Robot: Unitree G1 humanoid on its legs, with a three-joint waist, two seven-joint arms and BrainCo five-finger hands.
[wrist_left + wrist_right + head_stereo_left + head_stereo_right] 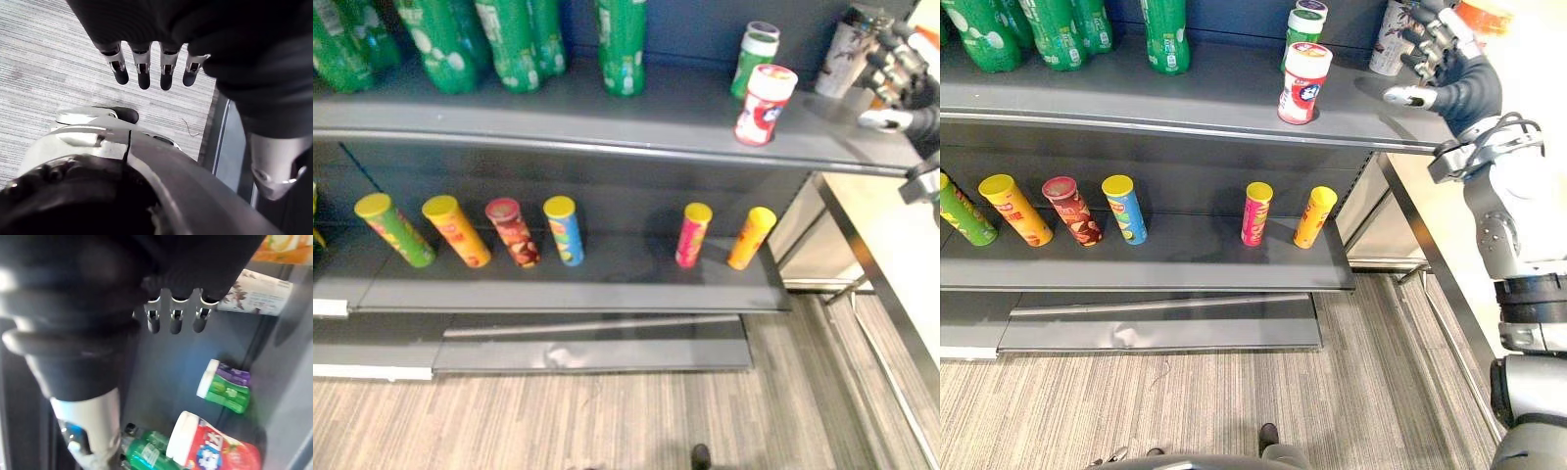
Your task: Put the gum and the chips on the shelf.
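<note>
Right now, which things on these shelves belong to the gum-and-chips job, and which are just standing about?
Job:
red-and-white gum tub, on the top shelf
green gum tub, behind it
chip tubes, along the lower shelf
right hand, open and empty, at the top shelf's right end

Just standing about:
green bottles, top shelf
white patterned can, beside the right hand

**Shop aisle, stocked display shelving**

You're looking at a shop-type setup. The grey metal upper shelf [607, 122] carries green bottles [514, 44] lined up at the back. A red-and-white tub [764, 105] and a green tub [756, 57] stand upright nearer its right end. The lower shelf [607, 284] has chip tubes [566, 230] in several colours, spaced in a row, mostly yellow lids facing up. Repeated packaged goods, set out like retail stock. Striped grey floor [558, 421] below.
</note>
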